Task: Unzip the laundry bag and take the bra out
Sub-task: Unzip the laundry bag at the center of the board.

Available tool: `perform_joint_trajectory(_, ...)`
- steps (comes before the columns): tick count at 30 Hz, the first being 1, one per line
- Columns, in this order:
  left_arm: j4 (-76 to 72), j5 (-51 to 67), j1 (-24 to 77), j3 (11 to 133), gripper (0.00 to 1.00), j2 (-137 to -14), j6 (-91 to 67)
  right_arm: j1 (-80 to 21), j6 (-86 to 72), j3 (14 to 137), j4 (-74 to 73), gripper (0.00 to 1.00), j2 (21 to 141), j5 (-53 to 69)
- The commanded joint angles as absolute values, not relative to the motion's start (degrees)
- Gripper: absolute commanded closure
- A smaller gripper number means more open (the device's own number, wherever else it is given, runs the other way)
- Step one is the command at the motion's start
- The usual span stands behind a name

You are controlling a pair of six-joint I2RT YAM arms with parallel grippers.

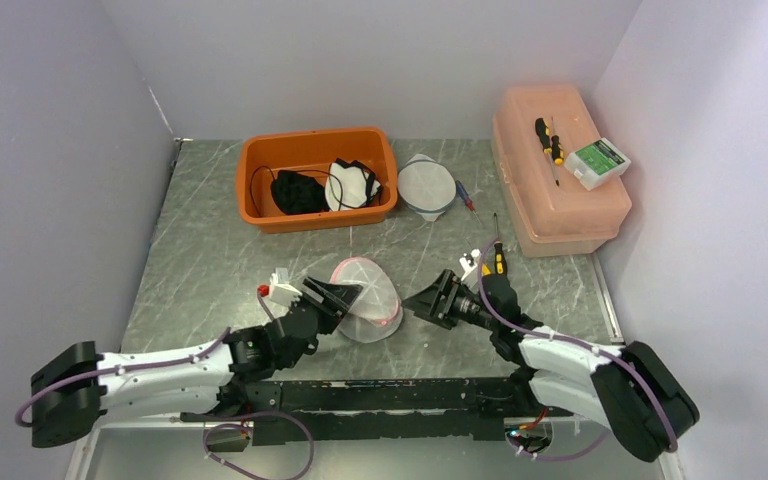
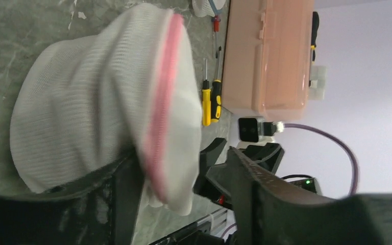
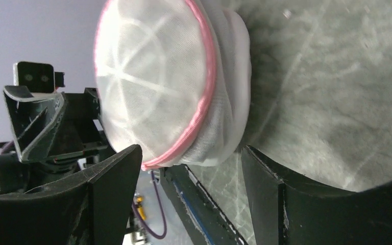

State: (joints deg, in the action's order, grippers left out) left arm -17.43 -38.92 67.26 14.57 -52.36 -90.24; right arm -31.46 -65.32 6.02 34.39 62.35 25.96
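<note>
Two grippers flank the laundry bag [image 1: 368,300], which sits near the middle of the table [image 1: 210,240], just ahead of the arm bases. It is a small domed pouch of white mesh with a pink zipper band [image 3: 204,87] running round its rim. The left gripper [image 1: 350,295] has its fingers spread to either side of the bag's lower edge, with the mesh lying between them and not pinched. The right gripper [image 1: 415,300] is likewise spread wide and faces the dome from the other side, close in, though contact cannot be told. By its look the bag is very light and soft, and the thin ribs [image 3: 132,76] showing through the mesh probably give it some spring. It will likely slide or tip on the smooth tabletop if pushed from one side only. Mesh offers a poor hold and may snag, so the stitched pink band looks the firmer place to pinch, with one gripper anchoring it beside the zip while the other takes the pull. That pull is not visible in any view, nor can the bra be made out inside.
</note>
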Motion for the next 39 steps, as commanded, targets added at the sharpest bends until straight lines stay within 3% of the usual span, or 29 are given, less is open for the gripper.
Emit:
perform_joint_trajectory(1, 6.19, -39.83, 67.65, 20.59, 0.26, -45.91, -92.33, -32.22, -55.49, 11.01, 24.98, 0.25, 53.6, 22.83)
perform_joint_trajectory(7, 25.27, -38.27, 67.53, 28.65, 0.21, -43.4, -83.27, -33.19, -44.38, 13.86, 9.71, 0.25, 44.53, 21.4)
perform_joint_trajectory(12, 33.8, -32.49, 67.52, 38.4, 0.19, -48.62, -71.1, -34.2, -42.96, 14.45, 9.3, 0.26, 43.38, 25.08)
perform_joint_trajectory(17, 26.31, -23.75, 67.54, 39.01, 0.19, -53.67, -70.67, -37.94, -41.78, 16.19, 10.65, 0.27, 45.22, 24.46)
perform_joint_trajectory(25, 12.7, -24.38, 66.02, 29.85, 0.23, -50.41, -78.55, -46.6, -39.22, 18.74, 10.74, 0.28, 45.24, 15.2)
perform_joint_trajectory(33, 2.55, -16.86, 57.36, 25.28, 0.39, -51.65, -80.56, -50.4, -39.93, 16.0, 17.05, 0.3, 44.13, 8.24)
perform_joint_trajectory(36, 1.58, -15.17, 56.87, 25.93, 0.38, -52.53, -80.65, -51.02, -39.2, 15.43, 17.72, 0.3, 43.34, 8.28)
perform_joint_trajectory(39, 2.56, -13.38, 56.8, 26.53, 0.29, -51.79, -81.45, -51.3, -38.08, 15.36, 17.66, 0.29, 42.68, 9.16)
